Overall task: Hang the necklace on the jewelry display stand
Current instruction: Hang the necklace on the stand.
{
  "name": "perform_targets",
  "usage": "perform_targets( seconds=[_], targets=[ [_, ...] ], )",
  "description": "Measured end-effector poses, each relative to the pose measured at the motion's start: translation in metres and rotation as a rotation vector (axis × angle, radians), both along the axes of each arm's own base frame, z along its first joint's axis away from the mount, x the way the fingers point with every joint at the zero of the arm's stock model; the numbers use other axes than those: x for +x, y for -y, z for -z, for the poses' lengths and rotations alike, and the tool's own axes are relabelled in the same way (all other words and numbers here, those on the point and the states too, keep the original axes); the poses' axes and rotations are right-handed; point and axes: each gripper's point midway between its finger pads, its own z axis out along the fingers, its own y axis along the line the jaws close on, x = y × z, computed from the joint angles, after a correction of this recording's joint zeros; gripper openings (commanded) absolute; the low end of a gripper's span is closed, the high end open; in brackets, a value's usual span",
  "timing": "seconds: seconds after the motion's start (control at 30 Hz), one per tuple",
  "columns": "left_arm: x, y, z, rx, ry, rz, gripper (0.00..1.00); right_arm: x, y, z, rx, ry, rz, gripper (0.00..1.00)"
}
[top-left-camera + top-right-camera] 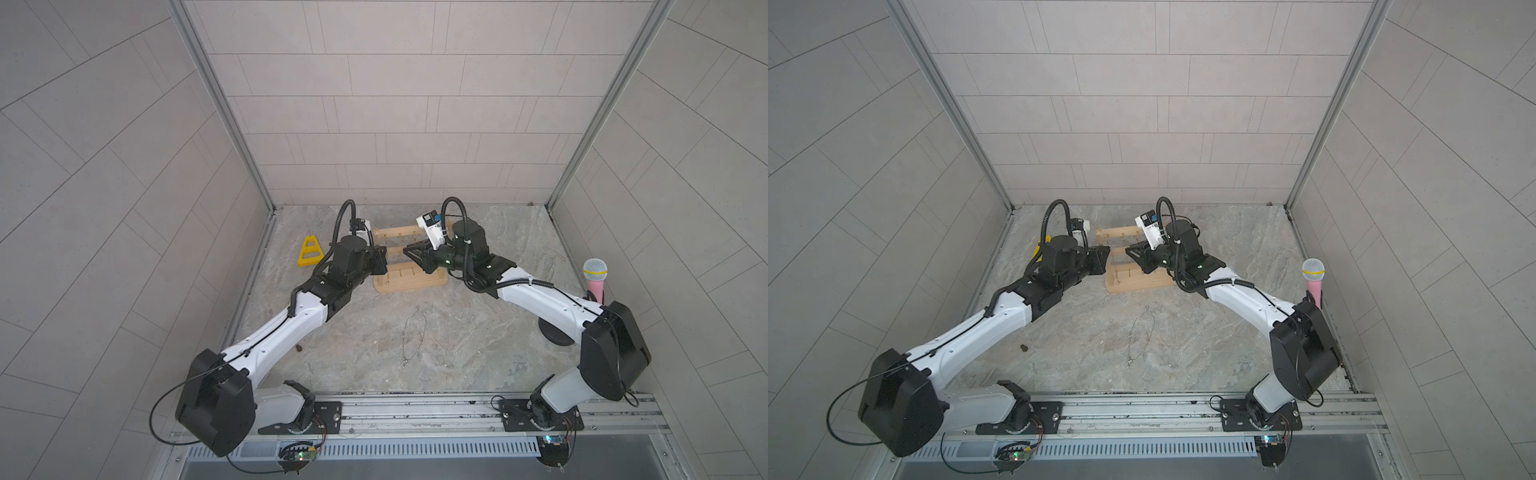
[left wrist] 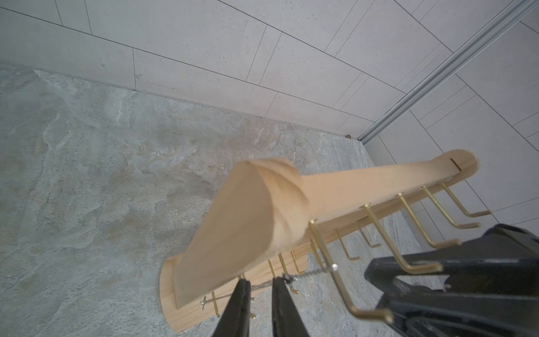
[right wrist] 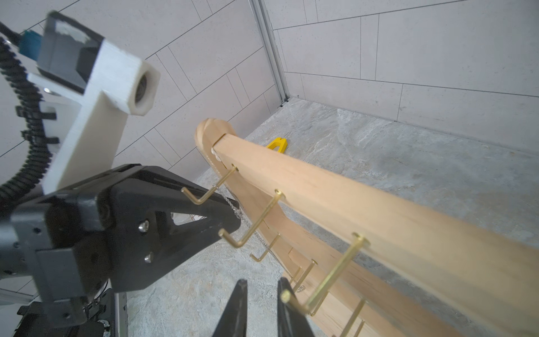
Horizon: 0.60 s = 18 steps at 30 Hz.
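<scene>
1. Both arms reach in to the jewelry display stand (image 1: 395,286) (image 1: 1129,284), which stands upright on its oblong base toward the back of the marbled desk (image 1: 357,332).
2. The necklace (image 2: 309,272), a fine chain, is up at the stand's left end. In the left wrist view it runs across the tips of the left claw (image 2: 262,281) to a long brass hook (image 2: 323,248) on the top bar (image 2: 379,182). It meets that hook partway along, but whether it is looped over it cannot be told.
3. The left claw's two fingers stand a narrow gap apart, not pressed together, and the chain spans the gap at their tips.
4. The right wrist view shows the same chain (image 3: 236,211) dropping from beside the left claw's tip, past the hooks of the lower bars, toward the base.
5. The right claw (image 3: 262,281) is slightly open and empty. It sits just in front of the stand, with a top-bar hook close beside one finger.
6. A second chain (image 1: 415,336) (image 1: 1142,332) lies loose on the desk in front of the stand, well apart from both claws, in both top views.
7. A yellow triangular frame (image 1: 309,251) sits on the desk left of the stand, and a pink microphone (image 1: 595,278) stands upright at the desk's right edge.
</scene>
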Motion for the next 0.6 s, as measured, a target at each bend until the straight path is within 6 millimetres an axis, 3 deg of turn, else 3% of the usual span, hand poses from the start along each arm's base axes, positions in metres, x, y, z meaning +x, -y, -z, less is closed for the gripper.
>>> perform_targets(
  seconds=[0.17,0.6],
  targets=[
    [-0.005,-0.005,-0.011,-0.006,0.025,-0.008,0.18,-0.001,-0.001,0.0,0.004,-0.004,-0.005,0.22],
    [-0.011,0.008,-0.009,-0.006,0.022,0.029,0.19,-0.002,-0.001,0.0,0.01,-0.013,-0.008,0.21]
  ],
)
